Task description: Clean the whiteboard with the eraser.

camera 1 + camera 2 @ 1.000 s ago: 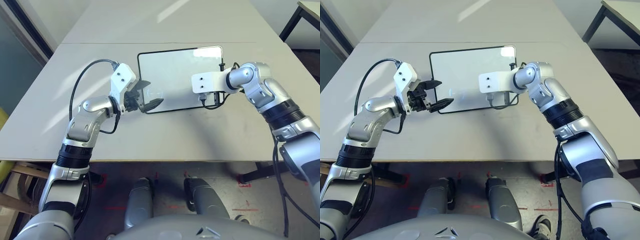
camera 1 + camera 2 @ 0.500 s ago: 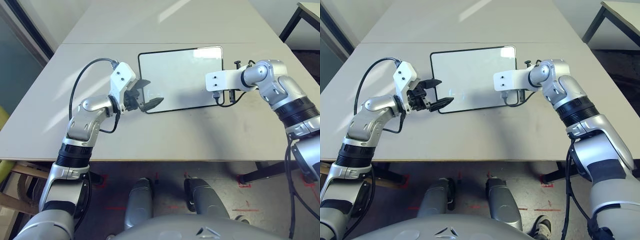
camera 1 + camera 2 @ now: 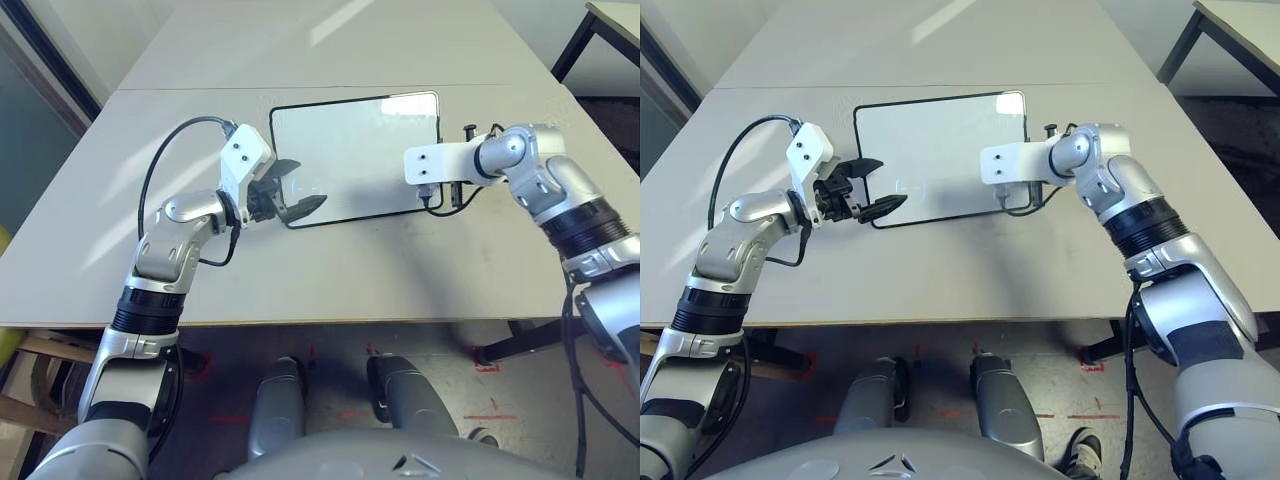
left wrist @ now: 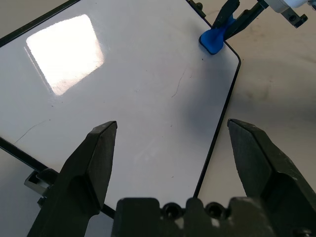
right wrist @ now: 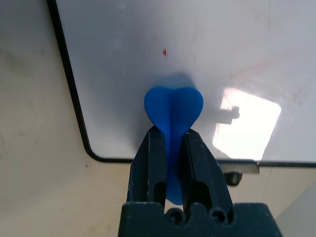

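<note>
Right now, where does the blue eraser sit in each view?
Left eye: can't make it out; the right pincer's housing covers that spot.
Right eye: same.
Left wrist: eraser near the top, right of centre.
Right wrist: centre, in the right pincer.
Shared landmark: the whiteboard's black frame.

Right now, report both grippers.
Left gripper: open, empty, at the whiteboard's left edge.
Right gripper: closed on the blue eraser, over the board's right end.

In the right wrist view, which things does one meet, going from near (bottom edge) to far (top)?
Right end effector, the wide far end of the blue eraser, small red mark.
</note>
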